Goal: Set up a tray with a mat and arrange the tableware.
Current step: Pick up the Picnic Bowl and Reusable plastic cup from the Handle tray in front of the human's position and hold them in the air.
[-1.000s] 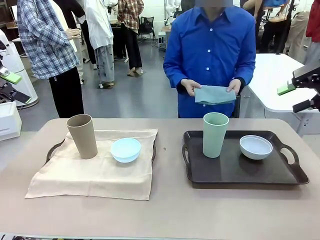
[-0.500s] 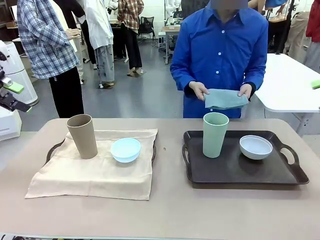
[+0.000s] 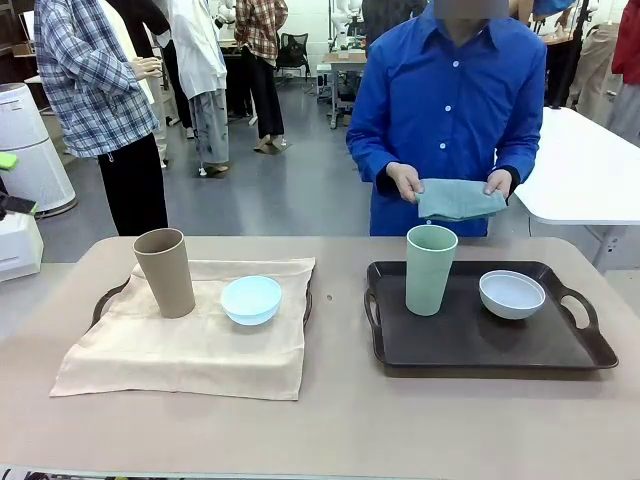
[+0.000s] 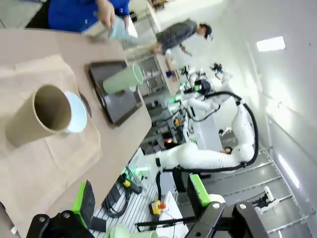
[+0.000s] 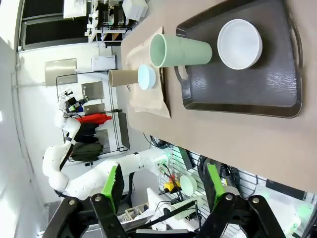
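Left end effector [image 4: 139, 182] wide open, empty, raised off to the side of the desk [image 3: 340, 430]. Right end effector [image 5: 163, 171] jaws apart, empty, looking down from above at the desk edge. Tan cup [image 3: 166, 271] upright and light blue bowl [image 3: 251, 299] just beside it, both on beige mat [image 3: 190, 345] covering left tray [image 3: 108, 297], handles poking out. Pale green cup [image 3: 430, 268] upright and white bowl [image 3: 511, 293], apart, on bare dark tray [image 3: 480, 345]. Person [image 3: 440, 90] at the far side holds folded grey-green cloth [image 3: 458, 198] above the desk edge.

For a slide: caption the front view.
Tan cup, blue bowl on matted tray; green cup, white bowl on bare tray; person holds a cloth.
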{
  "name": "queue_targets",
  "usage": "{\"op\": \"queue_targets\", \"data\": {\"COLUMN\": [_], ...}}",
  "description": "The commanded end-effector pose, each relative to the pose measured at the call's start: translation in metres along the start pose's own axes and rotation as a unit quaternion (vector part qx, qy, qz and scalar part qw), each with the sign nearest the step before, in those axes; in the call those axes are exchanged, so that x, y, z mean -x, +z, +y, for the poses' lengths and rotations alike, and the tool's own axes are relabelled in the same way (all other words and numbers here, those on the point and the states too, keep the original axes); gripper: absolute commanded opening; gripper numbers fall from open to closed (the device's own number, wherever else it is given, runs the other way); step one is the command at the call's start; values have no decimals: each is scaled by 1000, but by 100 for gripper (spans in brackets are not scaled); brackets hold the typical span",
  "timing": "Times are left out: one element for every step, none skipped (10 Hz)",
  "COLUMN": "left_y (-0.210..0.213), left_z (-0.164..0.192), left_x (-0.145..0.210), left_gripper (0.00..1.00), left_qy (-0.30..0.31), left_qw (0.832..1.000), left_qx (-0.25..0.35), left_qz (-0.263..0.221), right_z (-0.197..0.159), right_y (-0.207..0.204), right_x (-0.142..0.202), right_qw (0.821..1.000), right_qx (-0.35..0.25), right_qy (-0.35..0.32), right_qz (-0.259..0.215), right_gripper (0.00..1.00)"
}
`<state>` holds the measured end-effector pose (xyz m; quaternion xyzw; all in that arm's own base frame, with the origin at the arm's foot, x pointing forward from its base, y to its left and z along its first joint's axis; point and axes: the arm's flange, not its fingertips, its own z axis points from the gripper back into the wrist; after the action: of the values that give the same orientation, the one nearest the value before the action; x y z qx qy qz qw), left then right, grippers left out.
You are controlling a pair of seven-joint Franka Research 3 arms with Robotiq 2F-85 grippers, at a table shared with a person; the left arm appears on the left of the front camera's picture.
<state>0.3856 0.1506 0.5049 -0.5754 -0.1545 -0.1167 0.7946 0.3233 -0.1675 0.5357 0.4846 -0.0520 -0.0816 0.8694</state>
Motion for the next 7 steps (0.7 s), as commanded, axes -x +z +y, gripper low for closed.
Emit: {"op": "queue_targets", "data": {"left_y": [-12,-16,-19,-22,-14,-14,-14], "left_z": [-2,-4,-5,-7,-1,-1,-1], "left_x": [-9,-12,-16,-15,-12,-12,-12], "left_gripper": [100,100,100,100,100,100,100], "left_qy": [-1,-3,-3,-3,-8,-8,-8], "left_qw": [1000,1000,999,998,1000,1000,1000], "left_qx": [-13,-23,-28,-36,-15,-15,-15], "left_qz": [-16,3,25,50,3,3,3], "right_z": [-3,-7,-12,-5,-5,-5,-5], "right_y": [-12,-14,-11,-11,-11,-11,-11], "right_x": [2,8,14,-1,-1,-1,-1], "right_qw": [1000,1000,1000,1000,1000,1000,1000], "right_qx": [-5,-12,-18,3,3,3,3], "right_qy": [6,6,7,-5,-5,-5,-5], "right_qz": [7,8,4,10,10,10,10], "right_gripper": [85,85,85,85,85,85,85]}}
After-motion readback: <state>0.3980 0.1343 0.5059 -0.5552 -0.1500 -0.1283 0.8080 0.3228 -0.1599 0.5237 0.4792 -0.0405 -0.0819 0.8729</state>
